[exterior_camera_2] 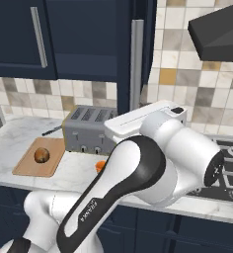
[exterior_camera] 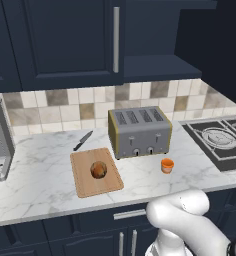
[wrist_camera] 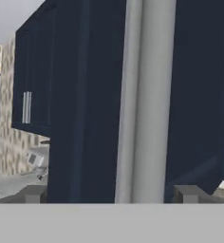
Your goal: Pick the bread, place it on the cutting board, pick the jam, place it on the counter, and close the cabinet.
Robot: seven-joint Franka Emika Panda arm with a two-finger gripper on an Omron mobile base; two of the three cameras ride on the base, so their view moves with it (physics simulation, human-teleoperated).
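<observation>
The bread [exterior_camera: 98,170] sits on the cutting board [exterior_camera: 85,186], about in its middle; it is round, so I see no clear long axis on it. The board lies flat on the counter [exterior_camera: 40,185] with its long side running away from me, toward the tiled wall. The jam [exterior_camera: 167,165] stands upright on the counter, in front of the right end of the toaster [exterior_camera: 140,131] and well apart from the board. A dark knife [exterior_camera: 83,140] lies behind the board, pointing diagonally to the wall.

Above, the cabinet [exterior_camera: 65,40] has one door [exterior_camera_2: 143,49] swung out; in the right base view I see it edge-on, with its long silver handle [exterior_camera_2: 136,64] vertical. In the hand view this handle [wrist_camera: 144,99] runs upright through the middle, very close to the camera.

My arm rises high and bends forward to this door. The gripper [wrist_camera: 111,193] shows two finger tips [wrist_camera: 34,193] spread apart, one at each side of the handle; I cannot tell if they touch it, probably not.
</observation>
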